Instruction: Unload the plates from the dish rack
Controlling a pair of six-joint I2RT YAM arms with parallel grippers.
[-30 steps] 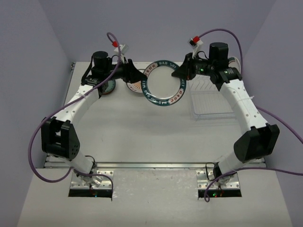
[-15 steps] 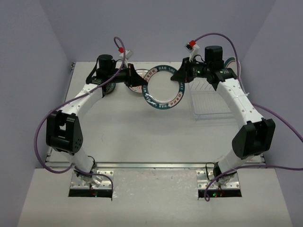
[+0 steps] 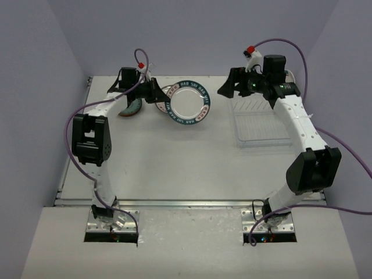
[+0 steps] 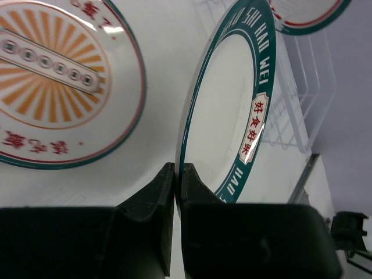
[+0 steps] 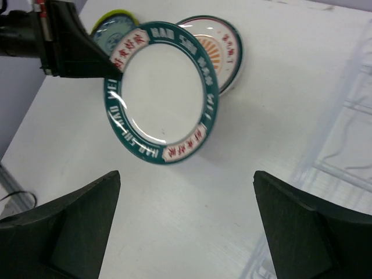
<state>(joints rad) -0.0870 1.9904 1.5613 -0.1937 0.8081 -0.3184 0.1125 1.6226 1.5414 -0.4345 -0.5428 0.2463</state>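
Observation:
A white plate with a teal lettered rim [image 3: 187, 102] hangs tilted above the table, my left gripper [image 3: 163, 97] shut on its left edge. The left wrist view shows both fingers [image 4: 157, 192] pinching the rim of this plate [image 4: 229, 116]. My right gripper [image 3: 228, 88] is open and empty, just right of the plate and apart from it; its wrist view shows the plate [image 5: 160, 93] beyond the wide gap [image 5: 186, 203]. The wire dish rack [image 3: 261, 123] lies under the right arm. Another plate [image 4: 302, 14] shows at the rack's far end.
An orange-sunburst plate [image 3: 167, 106] lies flat on the table below the held plate, also seen in both wrist views [image 4: 52, 87] [image 5: 224, 49]. A small teal-patterned plate [image 3: 132, 106] lies left of it. Purple cables loop over both arms.
My right gripper has opened, let go of the teal-rimmed plate and pulled back to the right. My left gripper has shut on the plate and carried it left, towards the sunburst plate.

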